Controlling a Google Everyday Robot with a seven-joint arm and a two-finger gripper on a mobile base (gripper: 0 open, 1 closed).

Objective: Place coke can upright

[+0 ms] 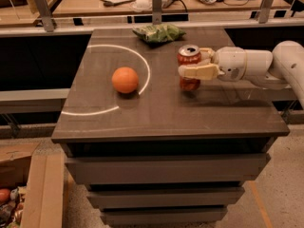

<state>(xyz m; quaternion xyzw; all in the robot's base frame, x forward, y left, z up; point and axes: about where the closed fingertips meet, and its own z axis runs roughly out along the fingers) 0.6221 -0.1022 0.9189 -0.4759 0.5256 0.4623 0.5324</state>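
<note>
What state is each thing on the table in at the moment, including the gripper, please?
coke can: upright, being let go by the gripper, low down at the table; whether it touches cannot be told.
gripper: opening around the coke can, reaching in from the right of the view.
orange ball: resting free on the table, apart from the can.
snack bag: lying flat at the table's far edge, untouched.

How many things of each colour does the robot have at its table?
Red: 1, the can, upright, being let go by the gripper at the right side of the table.
Orange: 1, the ball.
Green: 1, the snack bag.
Total: 3.
</note>
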